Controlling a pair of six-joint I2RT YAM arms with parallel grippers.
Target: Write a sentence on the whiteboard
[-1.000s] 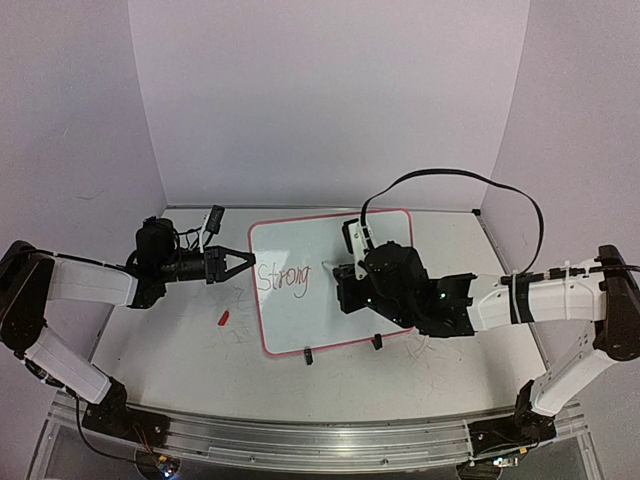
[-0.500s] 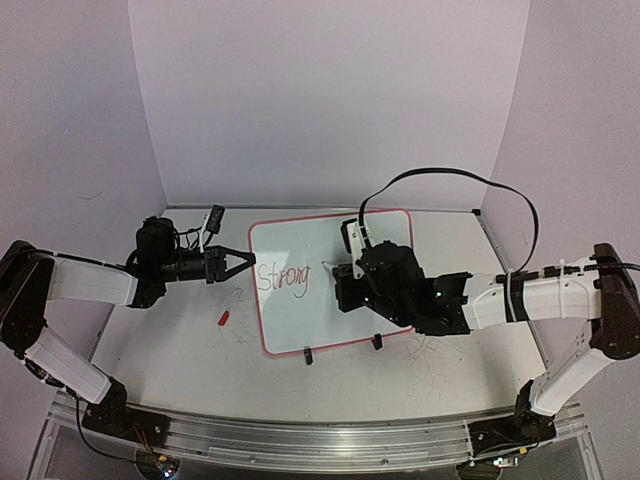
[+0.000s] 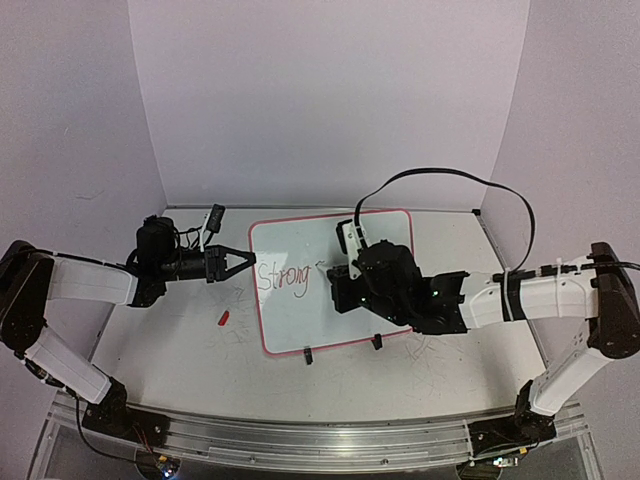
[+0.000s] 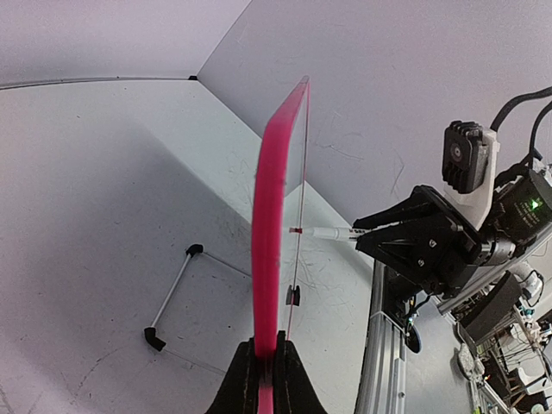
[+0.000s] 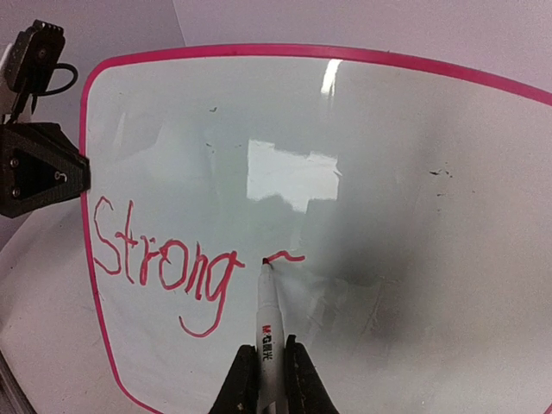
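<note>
Left end effector (image 4: 263, 369) clamps whiteboard (image 4: 269, 216); right end effector (image 5: 268, 366) grips marker (image 5: 268, 315), tip seemingly touching.

The only lettering (image 5: 164, 263) that reads clearly is the red handwritten word "Strong", with a capital S, on the whiteboard (image 5: 362, 155). In the right wrist view it sits at the left of the frame. In the top view it shows small, near the centre. Just right of the g is a short curved red stroke (image 5: 285, 256) (no letter one can name). The marker (image 5: 268, 332), at bottom centre, carries red print on its white barrel, too small to read.
</note>
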